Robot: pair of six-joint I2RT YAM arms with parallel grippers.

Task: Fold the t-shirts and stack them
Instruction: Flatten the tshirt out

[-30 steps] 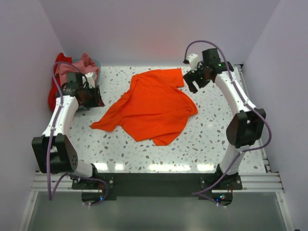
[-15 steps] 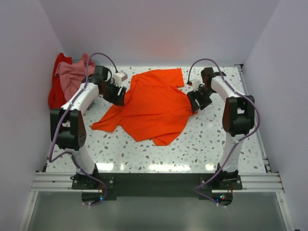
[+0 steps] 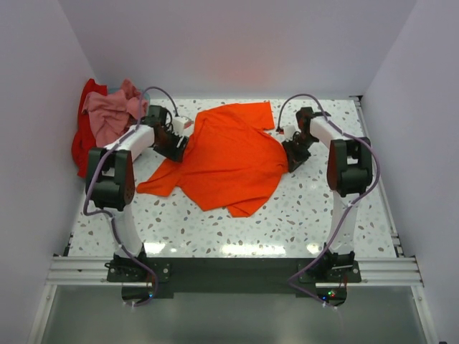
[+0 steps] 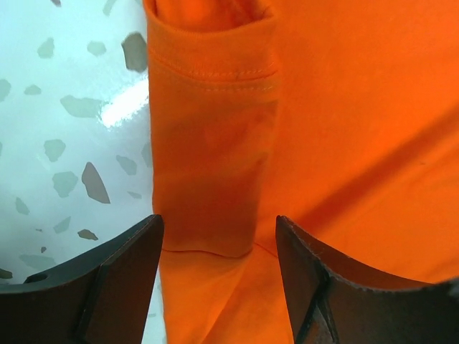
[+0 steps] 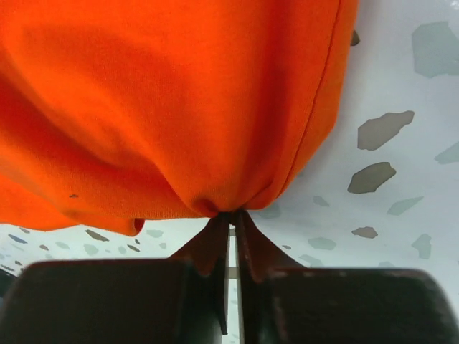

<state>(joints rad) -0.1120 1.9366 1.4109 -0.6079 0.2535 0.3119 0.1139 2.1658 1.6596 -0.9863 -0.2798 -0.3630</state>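
The step in hand looks like the first one: getting hold of the orange t-shirt (image 3: 229, 158) so it can be spread flat before any fold. It lies crumpled in the middle of the top view, on the counter (image 3: 308, 208). Its straight hem is toward the upper middle of the frame and one sleeve trails to the lower left.

The right tool (image 3: 292, 159) sits at the shirt's right edge. In its wrist view the right tool (image 5: 231, 215) is clenched, its two dark fingers pressed together on a pinch of orange cloth that gathers into radiating creases at the tips. The left tool (image 3: 179, 147) is at the shirt's left edge. Seen from its own wrist, the left tool (image 4: 219, 236) is released, fingers spread to either side of a folded sleeve (image 4: 211, 143), and the cloth between them is not pinched.

The next move probably calls for the left fingers to clamp on that sleeve edge. Both arms would then draw apart to pull the shirt taut (a one-sided pull would likely just drag it).

The shirt is a soft matte knit with a double row of stitching along the sleeve cuff. It drapes in rounded folds rather than sharp ones. The counter is glossy white terrazzo with grey flecks and catches bright glare. The pink t-shirt (image 3: 107, 115) lies bunched on top of the red t-shirt (image 3: 80, 143) in the upper left of the frame, well apart from both tools.
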